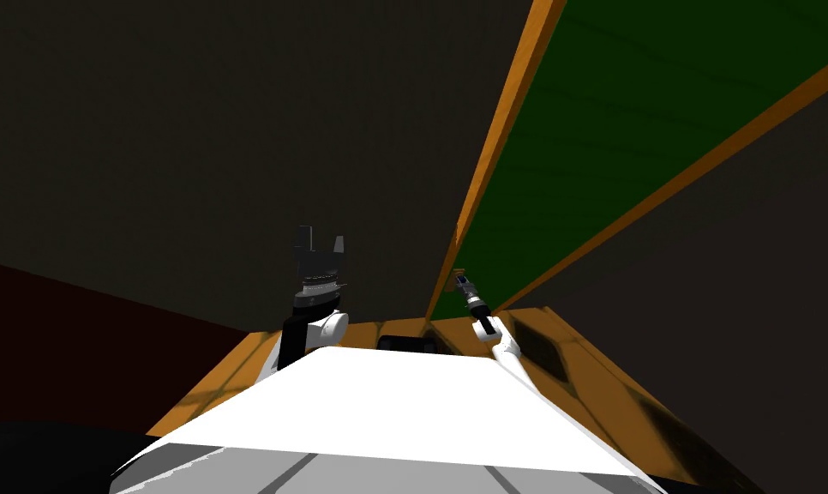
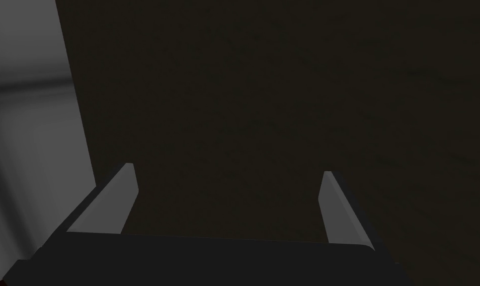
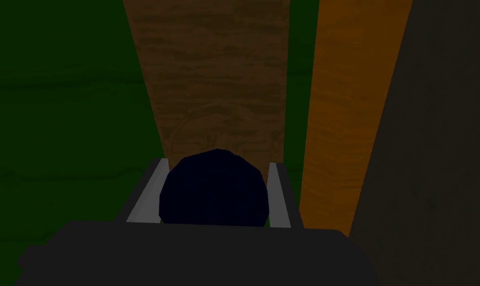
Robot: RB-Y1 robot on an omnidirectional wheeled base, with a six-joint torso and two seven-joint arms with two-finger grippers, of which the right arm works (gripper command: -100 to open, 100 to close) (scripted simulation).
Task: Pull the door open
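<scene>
Green door fills the space between two orange frame strips, with dark wall on both sides of the opening. In the right wrist view the door's edge lies just beside the frame; whether a gap stands between them cannot be told. A brown wood plate runs up the door near that edge, and the dark round knob sits on it.

The right gripper is closed on the knob, both fingers pressing its sides. In the head view this gripper reaches low to the door's edge, close to the frame.

The left gripper is raised on the robot's left, well apart from the door and facing the dark wall. Its fingers stand wide apart with nothing between them.

Orange wood floor spreads in front of the door. A dark red surface lies low to the left, under the wall.
</scene>
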